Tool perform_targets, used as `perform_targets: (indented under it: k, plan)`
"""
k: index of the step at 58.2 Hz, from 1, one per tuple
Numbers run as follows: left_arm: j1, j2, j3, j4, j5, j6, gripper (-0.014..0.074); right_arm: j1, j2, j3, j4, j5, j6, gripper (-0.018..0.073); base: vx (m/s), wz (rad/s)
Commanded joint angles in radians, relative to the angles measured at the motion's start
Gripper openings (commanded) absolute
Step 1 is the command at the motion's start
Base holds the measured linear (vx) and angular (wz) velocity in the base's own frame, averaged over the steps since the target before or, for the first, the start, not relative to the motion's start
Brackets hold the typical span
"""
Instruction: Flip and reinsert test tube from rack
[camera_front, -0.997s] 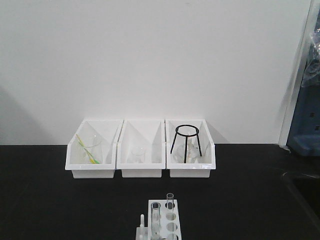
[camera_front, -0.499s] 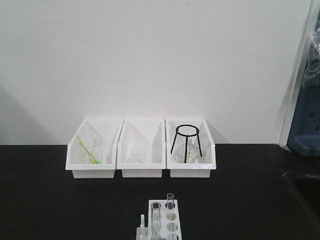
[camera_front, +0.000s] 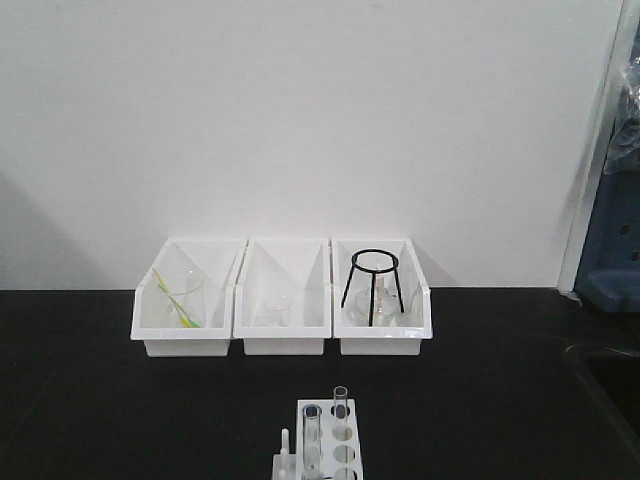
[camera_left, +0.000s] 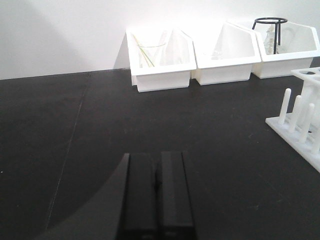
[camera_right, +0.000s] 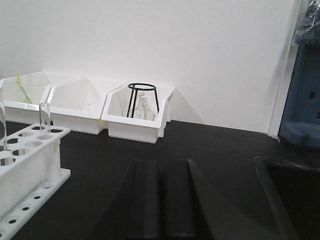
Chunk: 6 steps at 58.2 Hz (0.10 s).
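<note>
The white rack (camera_front: 335, 445) stands at the bottom centre of the front view, on the black table. Two clear test tubes stand upright in it, one at the back (camera_front: 340, 403) and one nearer (camera_front: 311, 432). The right wrist view has the rack (camera_right: 22, 165) at the left with a test tube (camera_right: 44, 120) in a back hole. In the left wrist view the rack's pegs (camera_left: 295, 117) show at the right edge. My left gripper (camera_left: 157, 165) is shut and holds nothing, low over the table left of the rack. My right gripper (camera_right: 162, 172) is shut and holds nothing, to the rack's right.
Three white bins stand in a row at the wall: the left bin (camera_front: 187, 300) holds a beaker with a yellow-green stick, the middle bin (camera_front: 283, 300) a small beaker, the right bin (camera_front: 382, 300) a black tripod stand over glassware. A sunken sink (camera_right: 295, 195) lies at the right.
</note>
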Motion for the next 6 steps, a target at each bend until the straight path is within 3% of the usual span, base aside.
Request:
perform_targets:
  k: [1,6]
  plan:
    - [0.0,-0.008,-0.004,-0.002,-0.08,-0.009,-0.0006,-0.006,-0.015,0.003,-0.004,-0.069,-0.008,-0.0011,0.0,0.0]
    - [0.0,-0.008,-0.004,-0.002,-0.08,-0.009,-0.0006,-0.006,-0.015,0.003,-0.004,-0.069,-0.008,-0.0011,0.0,0.0]
